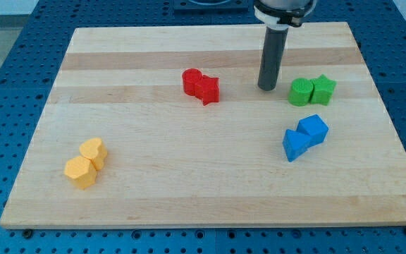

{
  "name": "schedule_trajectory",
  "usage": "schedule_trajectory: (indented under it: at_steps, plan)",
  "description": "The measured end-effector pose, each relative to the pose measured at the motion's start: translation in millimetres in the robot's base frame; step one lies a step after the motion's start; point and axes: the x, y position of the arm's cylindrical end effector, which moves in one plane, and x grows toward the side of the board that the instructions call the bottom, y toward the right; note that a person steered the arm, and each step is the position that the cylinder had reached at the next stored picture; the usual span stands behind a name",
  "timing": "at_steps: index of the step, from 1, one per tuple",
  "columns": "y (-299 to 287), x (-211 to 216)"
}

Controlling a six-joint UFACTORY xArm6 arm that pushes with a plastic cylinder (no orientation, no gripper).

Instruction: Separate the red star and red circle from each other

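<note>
**Red pair touching, tip standing off to the right**

Yellow pair sits nearest the camera, low at the view's left: one yellow block (80, 171) in front, a second yellow block (93, 152) just behind, the two touching. Shapes hard to settle; both look roughly polygonal or rounded.

No pincer on this arm, so nothing to open or close. It ends in a dark rod (273, 58), upright, and my tip (266, 87) rests on the wooden board (189, 183) toward the view's top right.

Outward from the tip:
- Green circle (301, 92) just beside the tip on the view's right, apart from it. Green star (323, 88) touches the circle on its far side.
- Red star (207, 89) lies to the view's left of the tip, clear board between them. Red circle (192, 81) sits pressed against the star's left, slightly nearer the view's top. The two reds are in contact, not separated.
- Blue pair below the greens, toward the view's bottom right: blue cube (313, 129) and a second blue block (295, 144), touching, the second one angular, exact shape unclear.

Nothing lies on the straight line between tip and red star. Greens are close on the opposite side. Yellows are well apart from everything else. A blue perforated table (20, 42) surrounds the board
</note>
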Motion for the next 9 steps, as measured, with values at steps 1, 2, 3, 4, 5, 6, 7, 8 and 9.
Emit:
schedule_trajectory:
  at_steps: [1, 2, 3, 4, 5, 6, 7, 8, 9]
  plan:
    - [-23, 0]
    - [-26, 0]
    - [-34, 0]
    - [-45, 0]
    - [-68, 0]
    - [-96, -3]
    - [-120, -3]
    - [-142, -3]
    - [-165, -3]
